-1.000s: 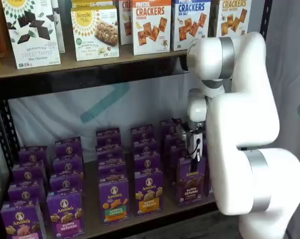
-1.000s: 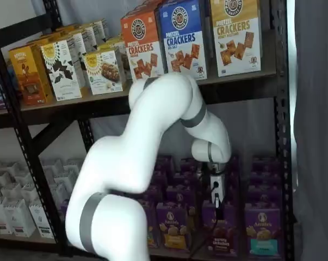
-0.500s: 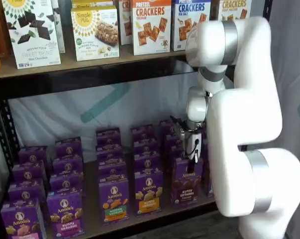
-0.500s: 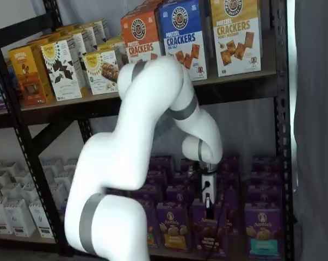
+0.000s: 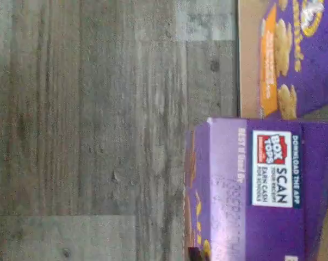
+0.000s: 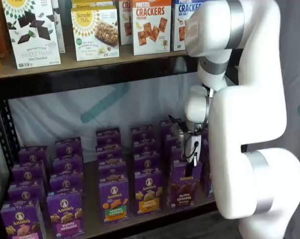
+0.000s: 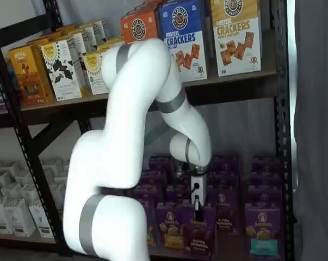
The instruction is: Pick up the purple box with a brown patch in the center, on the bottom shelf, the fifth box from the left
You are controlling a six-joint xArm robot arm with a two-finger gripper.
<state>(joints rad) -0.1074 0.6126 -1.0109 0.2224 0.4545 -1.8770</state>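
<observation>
Directly below the end effector (image 6: 191, 160), the purple box (image 6: 183, 184) hangs with its top edge clamped in the black fingers, in front of the bottom shelf (image 6: 92, 224) in both shelf views. To one side of the end effector, an orange-labelled purple carton (image 6: 149, 191) stands at the shelf's front. In the wrist view, the box's top flap (image 5: 272, 168) reads "Box Tops".
</observation>
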